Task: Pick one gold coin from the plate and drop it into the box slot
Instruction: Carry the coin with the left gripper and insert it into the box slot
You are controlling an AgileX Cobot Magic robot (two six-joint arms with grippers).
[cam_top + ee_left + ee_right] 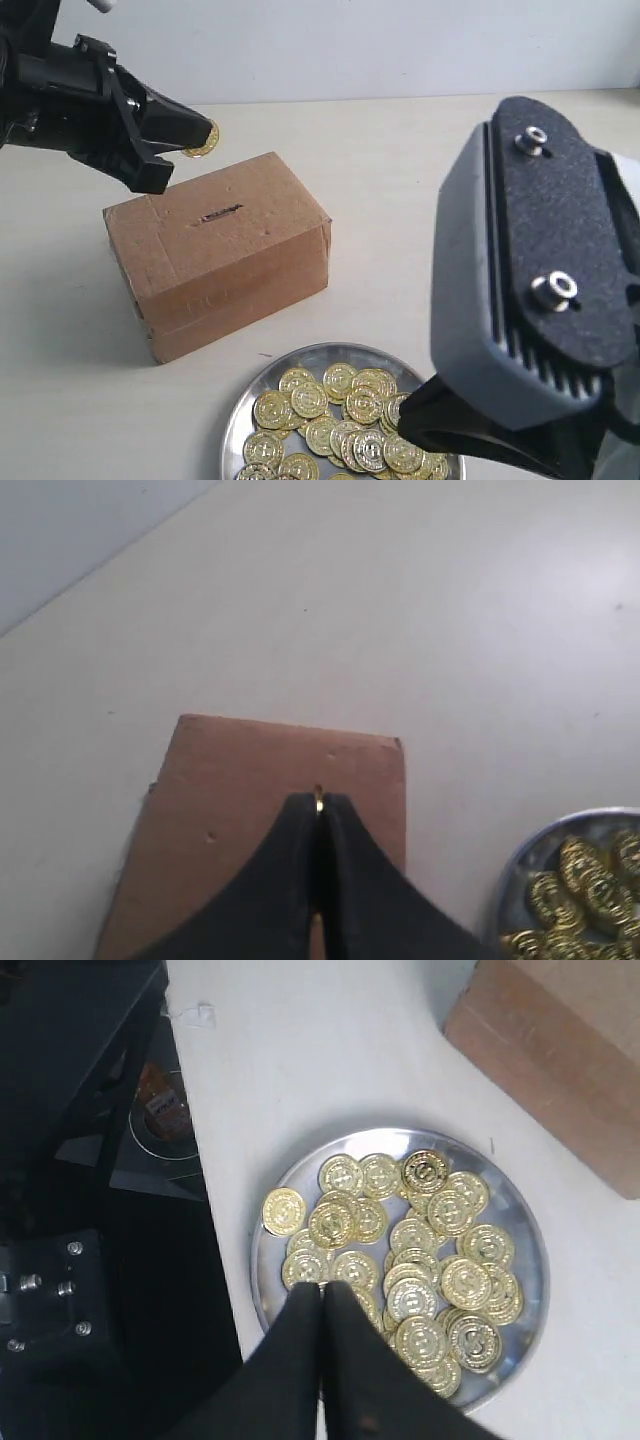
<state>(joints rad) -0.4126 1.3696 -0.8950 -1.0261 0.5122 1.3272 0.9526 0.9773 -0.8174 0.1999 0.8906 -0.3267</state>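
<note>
A brown cardboard box (215, 255) stands left of centre, with a thin dark slot (218, 213) in its top face. My left gripper (205, 137) is shut on a gold coin (203, 141), held on edge above the box's far left corner. In the left wrist view the coin's edge (319, 802) shows between the black fingers over the box (230, 810). The silver plate (262, 385) with several gold coins (330, 415) lies at the front. My right gripper (321, 1288) is shut and empty above the plate (520, 1220), near its edge.
The white table's edge (205, 1190) runs close beside the plate, with dark floor and equipment beyond it. The right arm's grey and black body (530, 280) fills the right foreground of the exterior view and hides part of the plate.
</note>
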